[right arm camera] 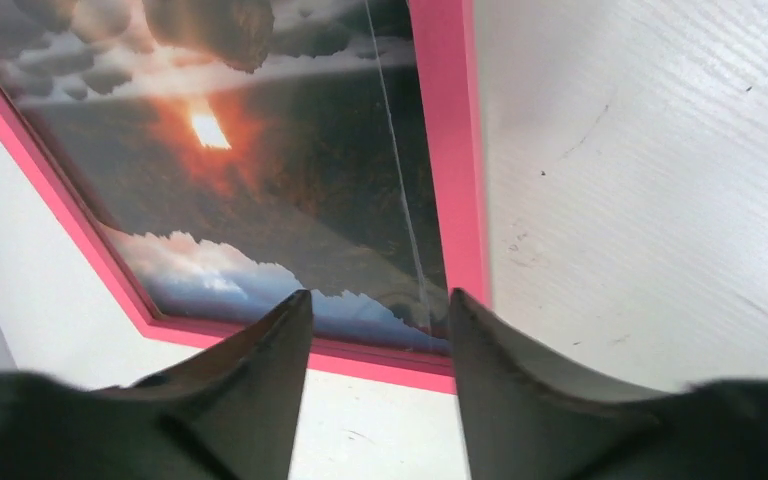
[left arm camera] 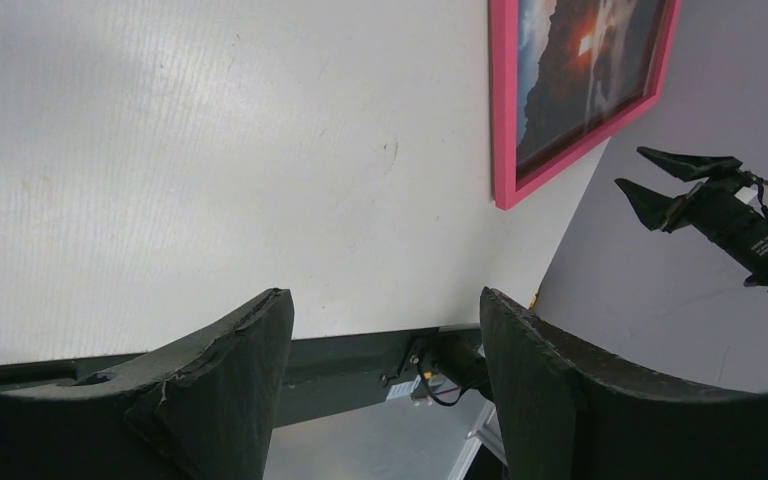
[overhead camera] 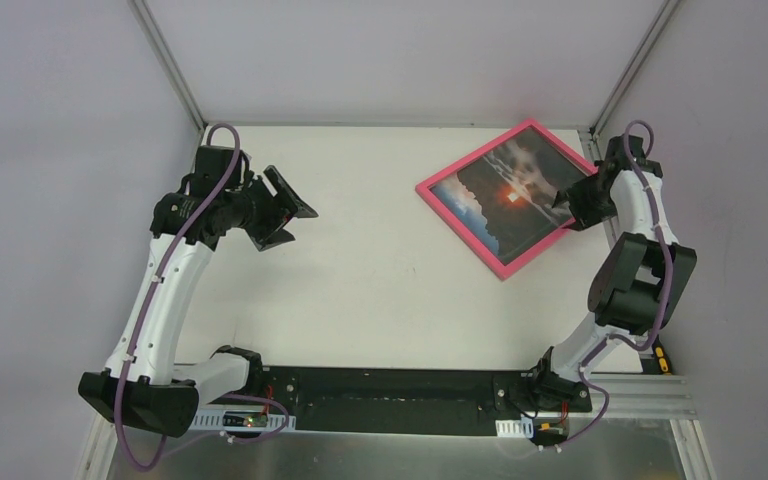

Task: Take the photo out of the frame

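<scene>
Hovering over the frame's (overhead camera: 465, 228) right side, the right end effector (right arm camera: 378, 300) had its two fingers parted by a moderate gap with nothing between them. The tips did not touch the pink border. The left end effector (left arm camera: 385, 300) was spread wider and held nothing, poised above bare counter (overhead camera: 380, 290) well apart from the frame.

Both pairs of fingers were matte black, broad at the base and tapering to blunt wedge tips. The left pair looked rough along the edges, with a fine crack on one inner face.

The frame was a thin, bright pink rectangle with flat, smooth rails and mitred corners. It lay picture side up at the far right of the counter, turned cornerwise to the counter's edges. The photo (overhead camera: 515, 195) sat inside it, showing an orange sun among dark clouds, with paler cloud and blue toward one end. Its surface was glossy, and a thin pale line ran across it in the right wrist view.

The counter was white with a fine ribbed grain, faint scuffs and a few dark specks.
</scene>
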Motion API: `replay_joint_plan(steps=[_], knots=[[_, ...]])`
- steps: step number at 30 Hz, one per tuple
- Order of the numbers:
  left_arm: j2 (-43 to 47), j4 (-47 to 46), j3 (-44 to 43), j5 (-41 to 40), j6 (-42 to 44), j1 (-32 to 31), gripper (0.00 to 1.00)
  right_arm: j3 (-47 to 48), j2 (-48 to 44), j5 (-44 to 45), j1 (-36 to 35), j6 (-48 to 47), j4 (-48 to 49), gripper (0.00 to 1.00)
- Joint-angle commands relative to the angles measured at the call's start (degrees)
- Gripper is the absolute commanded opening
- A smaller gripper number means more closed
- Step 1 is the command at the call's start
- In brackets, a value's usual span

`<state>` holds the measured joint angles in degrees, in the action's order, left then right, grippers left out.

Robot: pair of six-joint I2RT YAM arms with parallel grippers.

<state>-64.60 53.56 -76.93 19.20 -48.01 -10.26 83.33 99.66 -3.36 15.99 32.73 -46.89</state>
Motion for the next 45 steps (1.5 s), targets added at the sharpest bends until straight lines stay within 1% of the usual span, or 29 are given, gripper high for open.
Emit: replay_joint_plan(steps=[1,2,4,6,8,12,14,17,19,20,23,25,30,33,36,37,41,45], knots=[[2.1,0.2,0.0,0.8,0.9,0.2,0.70,-0.4,-1.7,-1.5,-0.1,1.0,-3.9,0.68],[2.3,0.2,0.1,1.0,0.9,0.2,0.70,-1.7,-1.8,-1.7,-0.1,1.0,-2.9,0.74],[2.2,0.3,0.5,1.4,0.9,0.2,0.70,-4.7,-1.4,-1.5,-0.2,0.9,-0.8,0.82],[2.1,0.2,0.8,1.9,1.0,0.2,0.70,-6.6,0.1,-1.4,-0.2,0.8,0.6,0.83],[2.1,0.2,0.9,2.0,1.3,0.2,0.70,-8.1,2.1,-1.7,-0.3,0.7,2.1,0.82],[2.5,0.1,0.9,2.1,2.1,0.2,0.72,-10.0,5.3,-2.5,-0.3,0.7,5.7,0.67],[2.8,0.0,0.8,2.3,2.2,0.2,0.72,-10.2,6.4,-2.4,-0.3,0.7,6.2,0.61],[3.1,0.0,0.4,3.0,2.3,0.2,0.73,-10.5,7.1,-1.9,-0.3,0.2,6.8,0.54],[3.1,0.0,0.3,3.4,2.5,0.2,0.73,-10.3,7.9,-1.6,-0.3,-0.3,7.2,0.53],[3.2,0.0,0.3,3.6,2.4,0.2,0.73,-10.1,8.4,-1.6,-0.3,-0.6,7.1,0.49],[3.4,0.0,0.2,4.0,2.1,0.2,0.73,-9.3,9.0,-1.3,-0.3,-1.4,6.4,0.35],[3.5,0.0,0.0,4.2,1.9,0.2,0.73,-8.3,7.8,-0.8,-0.3,-1.5,4.9,0.27],[4.2,0.0,-1.0,4.5,1.3,0.2,0.73,-3.0,2.5,1.4,-0.3,-0.6,-3.1,0.19],[4.7,0.1,-1.4,4.9,0.6,0.2,0.74,0.9,-0.2,1.1,-0.4,-0.1,-7.9,0.11],[5.1,0.1,-1.4,5.1,-0.1,0.2,0.74,3.6,-2.2,-0.7,-0.5,-0.1,-10.5,0.02],[5.0,0.1,-1.4,5.1,-0.2,0.2,0.74,4.0,-2.8,-1.5,-0.5,-0.3,-10.9,0.00],[4.9,0.2,-2.4,5.1,-0.3,0.2,0.75,4.2,-5.6,-2.7,-2.8,-1.4,-11.0,0.00],[5.0,0.7,-3.7,4.4,-0.5,0.2,0.75,0.1,-11.0,-0.3,-9.8,-3.6,-6.4,0.00]])
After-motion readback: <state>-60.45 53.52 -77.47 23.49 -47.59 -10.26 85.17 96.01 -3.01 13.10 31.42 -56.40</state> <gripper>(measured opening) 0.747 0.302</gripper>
